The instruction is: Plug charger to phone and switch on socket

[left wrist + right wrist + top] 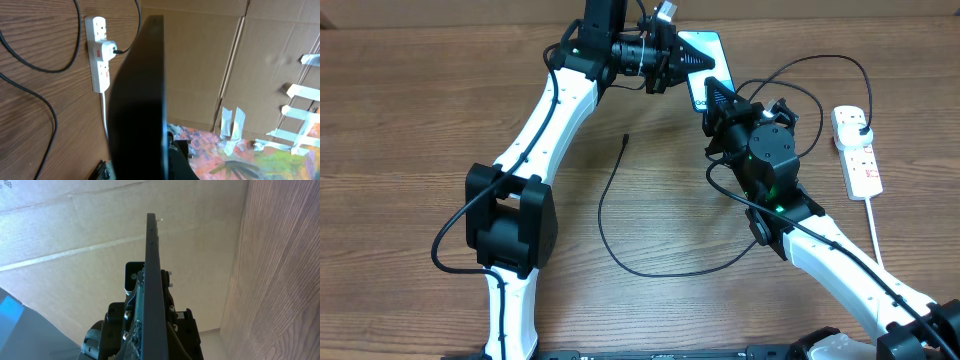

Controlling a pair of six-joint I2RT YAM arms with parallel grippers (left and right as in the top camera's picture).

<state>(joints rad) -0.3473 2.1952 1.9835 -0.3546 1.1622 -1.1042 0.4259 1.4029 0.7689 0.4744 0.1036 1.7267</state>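
Observation:
The phone (704, 50), blue-teal screen up, is held up above the back of the table between both arms. My left gripper (680, 62) is shut on its left side. In the left wrist view the phone (142, 85) is a dark slab filling the middle. My right gripper (713, 93) is shut on the phone's near end, and the right wrist view shows the phone (152, 255) edge-on between the jaws. The charger cable's loose tip (625, 137) lies on the wood, and the cable loops round to a black plug (861, 128) in the white socket (858, 152). The socket (98, 55) also shows in the left wrist view.
The socket's thick white cord (876, 232) runs toward the front right edge. The black cable crosses the middle of the table (601, 215) and passes under my right arm. A cardboard wall (75, 235) stands to the right of the table, with a painted sheet (260, 160) and tape strips.

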